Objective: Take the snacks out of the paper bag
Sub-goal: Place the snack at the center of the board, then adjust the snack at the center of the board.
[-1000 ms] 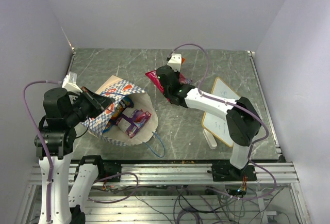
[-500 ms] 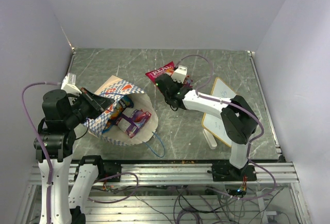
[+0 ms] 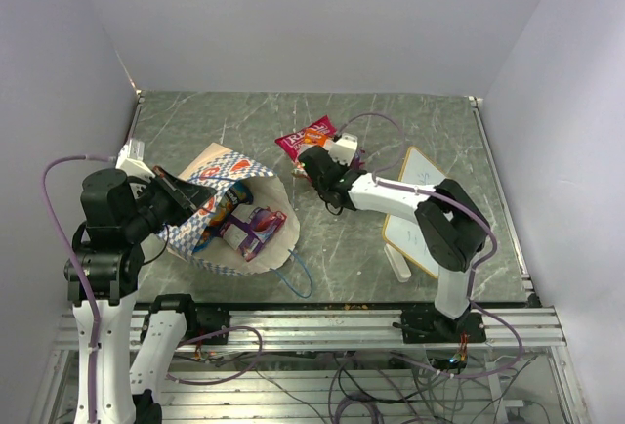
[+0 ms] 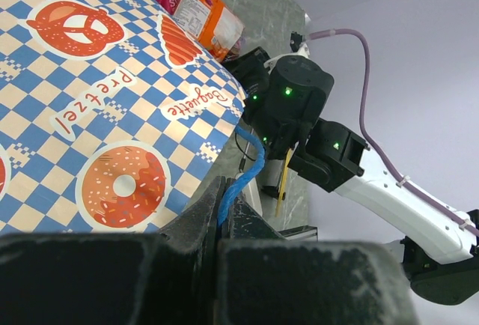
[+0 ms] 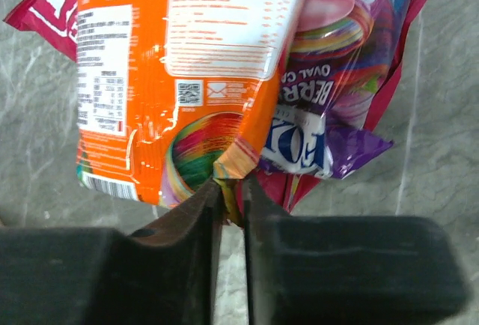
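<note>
Lavender walls (image 3: 293,14) on three sides, with a grey-green marbled desk (image 3: 410,121) below.

Paper bag (image 3: 229,165): on its side at the left of the desk, with the cream mouth facing the arms. At least two packets (image 3: 259,224) sit inside, so the task is judged partly done.

Whiteboard (image 3: 425,175): flat at the right of the desk, just beside the right arm's elbow link.

Red bag (image 3: 293,141): out on the desk at centre-back. An orange packet (image 5: 150,78) and a purple packet (image 5: 337,78) are stacked on top of it.

Blue string handle (image 4: 243,179): runs from the bag's edge into the left pincer (image 4: 223,213), which is clamped tight on it. The bag wall is lifted that way.

Right pincer (image 5: 230,190): fingers drawn to a narrow slit on the lower corner of the orange packet, low over the pile.

Risks, as judged:
- Glossy film on glossy film. Once let go, the orange packet may slide off the heap. If the corner catches between the fingers, it could be dragged back with them.
- The thin string is the only hold on the bag. A slip or a tear at its root would drop the wall and close the mouth over the remaining snacks.
- The bag is light. A reach inside could push it along the desk instead of reaching a packet.
- The right arm's swing back toward the bag passes close to the whiteboard and could nudge it.
</note>
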Robot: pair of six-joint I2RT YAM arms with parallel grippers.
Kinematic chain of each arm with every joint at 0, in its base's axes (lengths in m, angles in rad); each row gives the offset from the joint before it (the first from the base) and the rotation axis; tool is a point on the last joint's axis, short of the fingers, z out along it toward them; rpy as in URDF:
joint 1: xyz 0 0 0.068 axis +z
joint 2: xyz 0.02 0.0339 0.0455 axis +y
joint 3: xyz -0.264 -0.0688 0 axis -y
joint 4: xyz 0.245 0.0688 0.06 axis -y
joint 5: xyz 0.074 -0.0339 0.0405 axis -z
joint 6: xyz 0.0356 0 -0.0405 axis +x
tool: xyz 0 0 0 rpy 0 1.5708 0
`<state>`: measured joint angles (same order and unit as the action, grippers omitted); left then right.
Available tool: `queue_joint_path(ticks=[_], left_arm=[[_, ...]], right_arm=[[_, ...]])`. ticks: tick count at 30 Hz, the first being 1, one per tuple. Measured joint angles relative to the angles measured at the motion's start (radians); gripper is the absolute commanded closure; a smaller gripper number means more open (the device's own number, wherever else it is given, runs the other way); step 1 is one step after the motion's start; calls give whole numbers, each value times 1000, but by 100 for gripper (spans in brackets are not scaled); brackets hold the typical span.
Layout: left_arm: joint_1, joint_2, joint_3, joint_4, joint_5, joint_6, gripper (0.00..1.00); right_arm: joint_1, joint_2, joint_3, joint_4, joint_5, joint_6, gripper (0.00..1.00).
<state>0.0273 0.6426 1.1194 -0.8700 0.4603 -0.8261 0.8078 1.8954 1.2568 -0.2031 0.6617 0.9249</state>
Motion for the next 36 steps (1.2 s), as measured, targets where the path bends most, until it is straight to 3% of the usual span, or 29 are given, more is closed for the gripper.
queue_joint_path(ticks=[5,8,12,15,21,26,30,33,36], left_arm=[[0,3,0,-4,-5,2,93],[0,8,0,-3,-4,2,93],[0,24,2,-3,-5,3,93],[0,35,6,-3,-5,7,93],[0,43,22,-4,-5,10,93],[0,47,34,-4,-6,11,93],[0,47,34,-4,-8,10,93],[0,46,34,-5,-9,10,93],[0,43,34,-8,-12,10,93]], right_arm=[[-22,-37,-70,47,-44,-77,38],[-26,-163,-181,64,-111,-171,16],[-30,-352,-280,108,-196,-335,3],[-49,-432,-305,136,-266,-444,1],[-119,-444,-291,134,-439,-593,0],[-116,-476,-254,156,-682,-698,0],[-82,-581,-320,255,-843,-745,0],[-59,-624,-354,290,-837,-759,0],[-65,-555,-298,265,-729,-788,0]])
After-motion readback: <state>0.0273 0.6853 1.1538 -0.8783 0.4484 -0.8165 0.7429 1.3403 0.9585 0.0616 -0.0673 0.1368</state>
